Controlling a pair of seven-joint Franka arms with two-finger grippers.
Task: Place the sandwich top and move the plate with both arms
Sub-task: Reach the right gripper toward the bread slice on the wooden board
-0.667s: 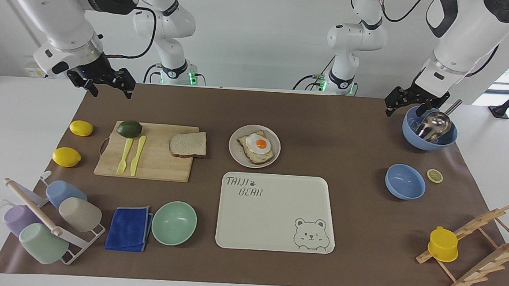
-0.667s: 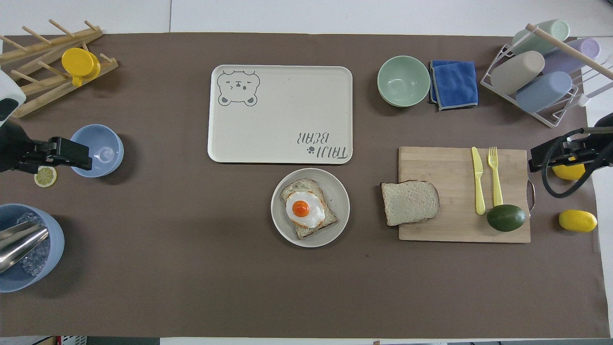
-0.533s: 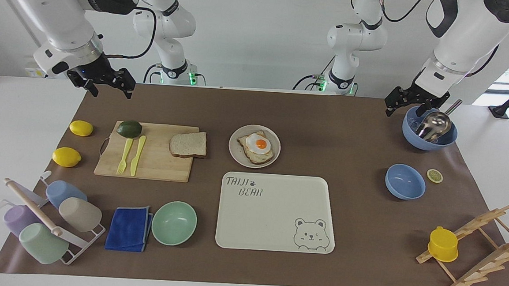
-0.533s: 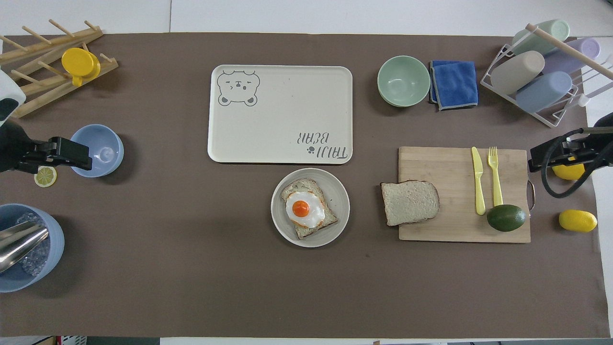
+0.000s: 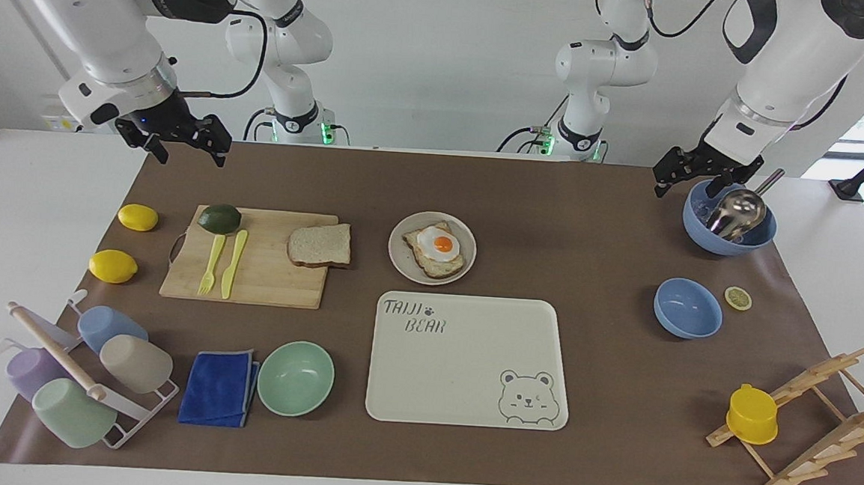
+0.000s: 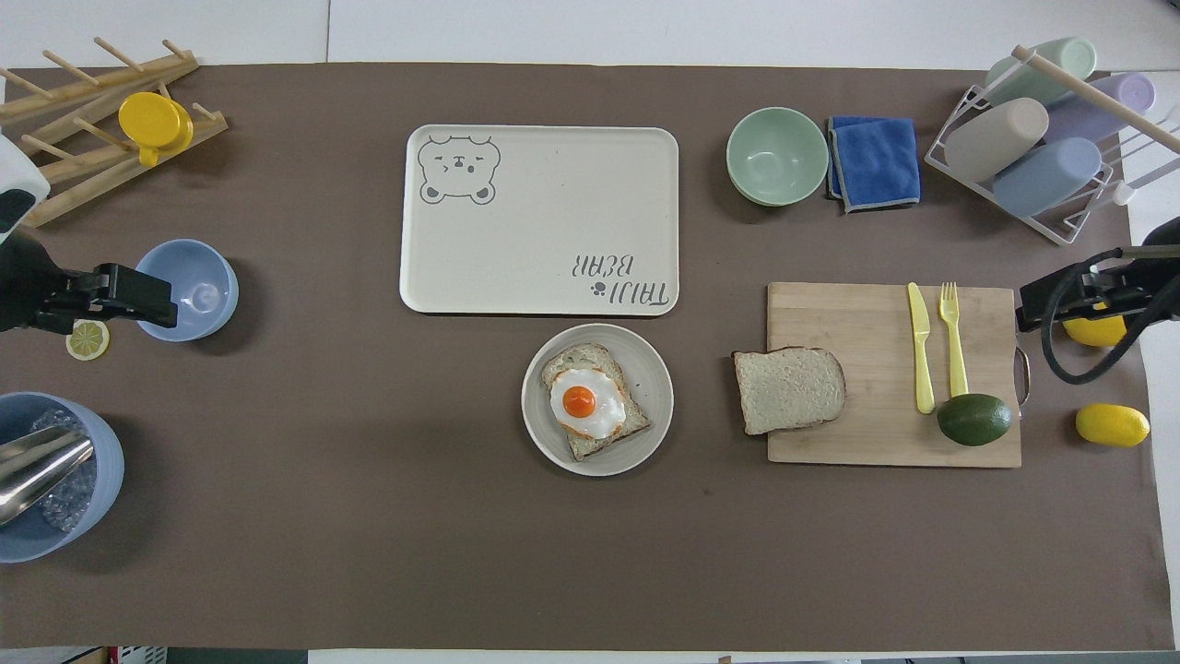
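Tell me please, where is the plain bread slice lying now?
The sandwich top lies flat on the cutting board, overhanging the board's edge that faces the plate, toward the right arm's end of the table.

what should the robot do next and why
Probably swing the right claw down toward the sandwich top. That slice lies on the cutting board at the right arm's end, ungrasped, while the egg toast on the plate is uncovered.

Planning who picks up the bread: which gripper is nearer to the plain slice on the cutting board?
Right. The right gripper hangs at the cutting board's end of the table, where the sandwich top lies; the left gripper hangs by the blue bowl at the left arm's end.
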